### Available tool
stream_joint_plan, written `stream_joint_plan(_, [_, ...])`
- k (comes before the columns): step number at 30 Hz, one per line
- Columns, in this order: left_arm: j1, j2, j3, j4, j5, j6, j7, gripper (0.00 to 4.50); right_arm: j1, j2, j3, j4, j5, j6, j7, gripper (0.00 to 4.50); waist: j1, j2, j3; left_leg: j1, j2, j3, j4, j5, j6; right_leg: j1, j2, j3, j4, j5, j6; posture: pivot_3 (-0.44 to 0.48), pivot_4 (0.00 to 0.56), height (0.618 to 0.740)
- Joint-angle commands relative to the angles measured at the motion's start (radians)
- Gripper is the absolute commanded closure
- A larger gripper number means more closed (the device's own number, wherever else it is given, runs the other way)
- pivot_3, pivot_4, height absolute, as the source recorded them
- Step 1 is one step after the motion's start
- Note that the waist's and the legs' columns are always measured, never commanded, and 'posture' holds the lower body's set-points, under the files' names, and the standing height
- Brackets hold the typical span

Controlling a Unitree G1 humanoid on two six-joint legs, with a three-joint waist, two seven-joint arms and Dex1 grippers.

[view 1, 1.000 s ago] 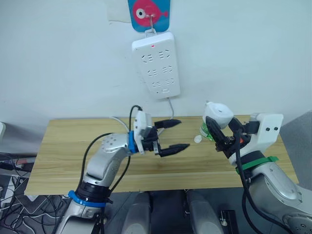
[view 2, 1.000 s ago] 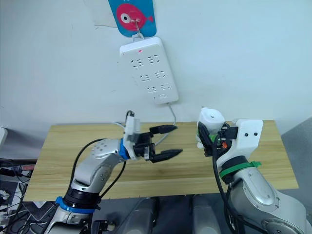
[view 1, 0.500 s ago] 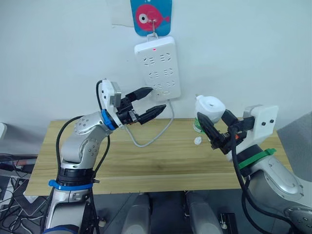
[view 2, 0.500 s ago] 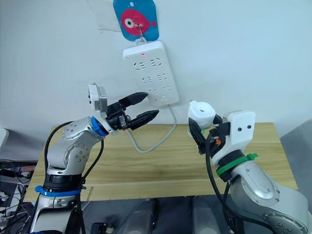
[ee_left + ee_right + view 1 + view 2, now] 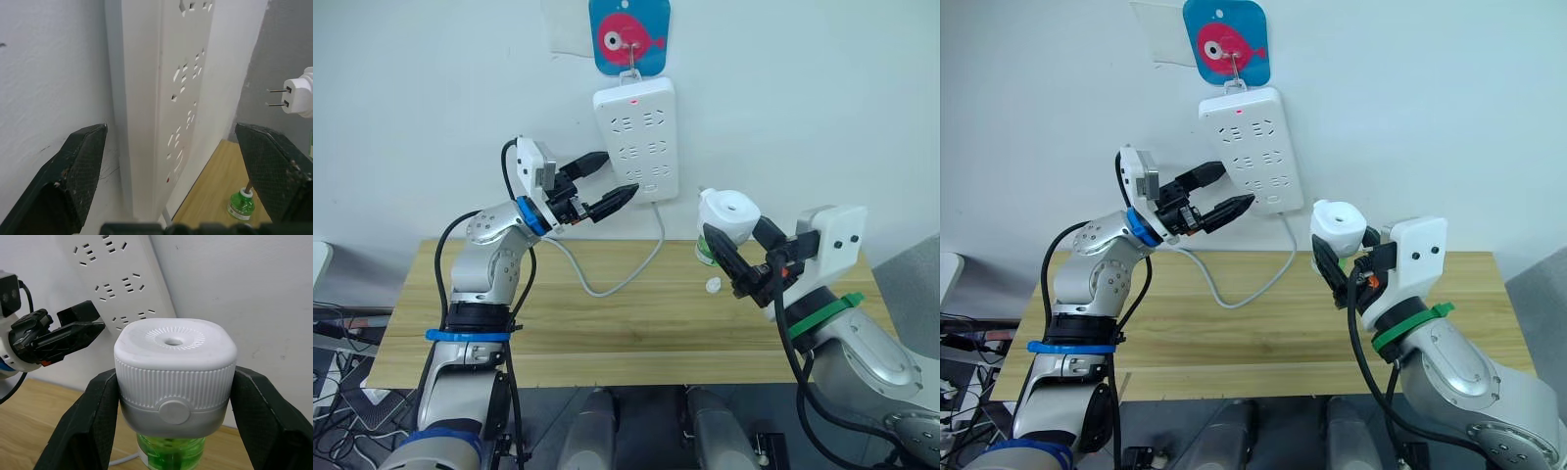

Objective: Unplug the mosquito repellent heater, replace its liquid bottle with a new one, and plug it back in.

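The mosquito repellent heater (image 5: pixel 726 212), a white rounded unit with a green liquid bottle (image 5: pixel 168 451) under it, is held above the table's right part. My right gripper (image 5: pixel 742 246) is shut on it, one black finger on each side. Its two prongs (image 5: pixel 276 97) point toward the wall. My left gripper (image 5: pixel 615 175) is open, raised at the lower left edge of the white power strip (image 5: pixel 636 137) on the wall. In the left wrist view the strip (image 5: pixel 166 98) lies between my open fingers (image 5: pixel 73 171). A second green bottle (image 5: pixel 241 206) stands on the table.
A white cable (image 5: pixel 626 275) hangs from the strip and loops over the wooden table (image 5: pixel 607 323). A small white cap (image 5: pixel 712 284) lies on the table near the right gripper. A blue fish hook (image 5: pixel 629 35) holds the strip on the wall.
My left arm has risen from above the table to the strip's lower left edge, gripper still open. The right gripper has lifted the heater slightly and moved it left.
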Motion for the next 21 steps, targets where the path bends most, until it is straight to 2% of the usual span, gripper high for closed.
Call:
stream_joint_plan(1, [-0.067,-0.006,-0.008,0.05,0.006,-0.031,-0.063,0.0,-0.036,0.014,-0.019,-0.032,0.009,0.006,-0.012,1.57,0.0,0.0,-0.001,0.0,0.0,0.0,0.0,0.0,0.0,0.0,0.0,0.0,0.0,0.0,0.0,0.093,0.215,0.74])
stream_joint_plan(6, [-0.138,-0.041,-0.031,0.146,0.008,-0.042,-0.156,0.0,-0.06,0.029,-0.029,-0.01,0.009,0.027,0.005,1.57,-0.002,0.0,-0.002,-0.001,-0.001,0.001,0.001,0.0,0.001,0.0,0.0,0.0,0.0,0.0,0.0,0.071,0.237,0.74])
stream_joint_plan(9, [-0.133,-0.038,-0.019,0.143,0.005,-0.032,-0.169,0.56,-0.045,0.022,-0.044,-0.026,0.018,0.032,-0.001,1.57,-0.01,0.0,-0.002,-0.001,-0.001,0.001,0.001,-0.002,0.003,0.0,0.0,0.0,0.0,0.0,0.0,0.052,0.229,0.74])
stream_joint_plan(17, [-0.113,-0.042,-0.004,0.132,0.01,-0.016,-0.147,2.97,-0.067,0.033,-0.048,-0.019,0.023,0.044,-0.004,1.57,-0.024,0.0,-0.002,0.0,0.0,0.0,0.001,-0.002,0.003,-0.001,0.0,0.0,0.002,0.0,0.0,0.061,0.258,0.74])
stream_joint_plan(18, [-0.117,-0.046,-0.002,0.137,0.013,-0.019,-0.141,3.17,-0.085,0.037,-0.044,-0.011,0.026,0.048,-0.002,1.57,-0.025,0.0,-0.002,0.0,0.0,0.0,0.001,-0.002,0.003,-0.001,0.0,0.0,0.002,0.0,0.0,0.061,0.258,0.74])
stream_joint_plan(21, [-0.126,-0.055,0.0,0.151,0.018,-0.023,-0.128,3.18,-0.135,0.04,-0.037,0.016,0.037,0.066,0.018,1.57,-0.024,0.0,-0.002,0.0,0.0,0.0,0.002,-0.002,0.003,-0.002,0.0,0.001,0.005,0.0,0.0,0.053,0.264,0.74])
